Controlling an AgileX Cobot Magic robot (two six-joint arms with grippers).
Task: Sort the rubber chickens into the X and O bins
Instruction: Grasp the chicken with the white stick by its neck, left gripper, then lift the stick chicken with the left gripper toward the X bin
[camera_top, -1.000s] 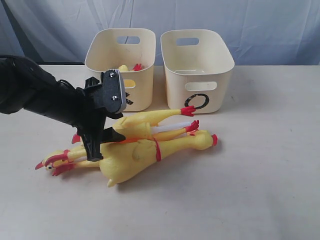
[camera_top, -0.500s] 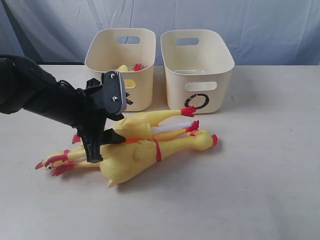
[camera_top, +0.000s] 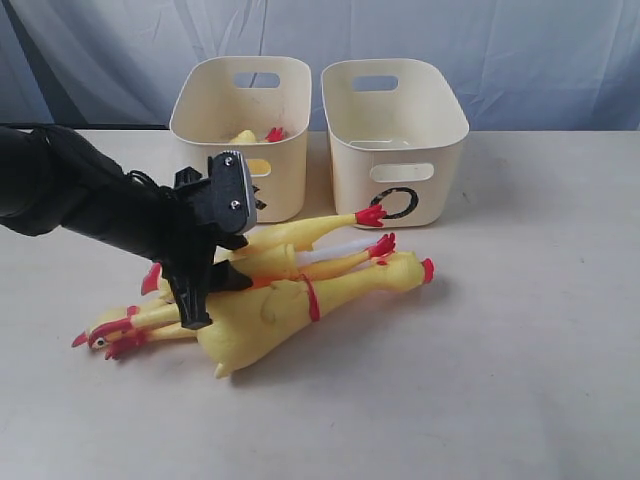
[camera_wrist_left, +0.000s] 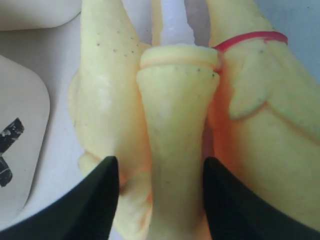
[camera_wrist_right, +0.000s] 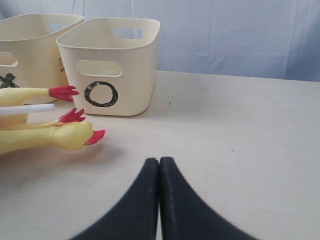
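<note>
The rubber chickens (camera_top: 285, 290) are lying in a tight heap on the table (camera_top: 520, 360), just in front of the X bin (camera_top: 215, 75) and the O bin (camera_top: 440, 150). We are looking at a slim chicken (camera_wrist_left: 177, 125) wedged in the middle of that heap, touching a neighbour on each side. The left gripper (camera_wrist_left: 160, 165) is sitting over it with its jaws standing apart, one on either flank of the slim body, and we are not seeing any squeeze in the rubber, so we are judging it not yet gripped. What is worrying us is that one finger is going in against the second slim chicken (camera_wrist_left: 105, 85) and the other against the fat chicken (camera_top: 265, 325) with its red band (camera_wrist_left: 250, 37), so a closing bite could be pinching two bodies or dragging the whole heap along. Soft rubber could also be squirting out of a shallow hold, and a long neck dangling below could be catching on a bin's rim. The X bin is standing just behind the arm, leaving little room that way, while bare table is opening wide to the right and toward the front. Over that bare stretch the right gripper (camera_wrist_right: 159, 162) is waiting with its jaws pressed together, holding nothing, apart from the heap.
</note>
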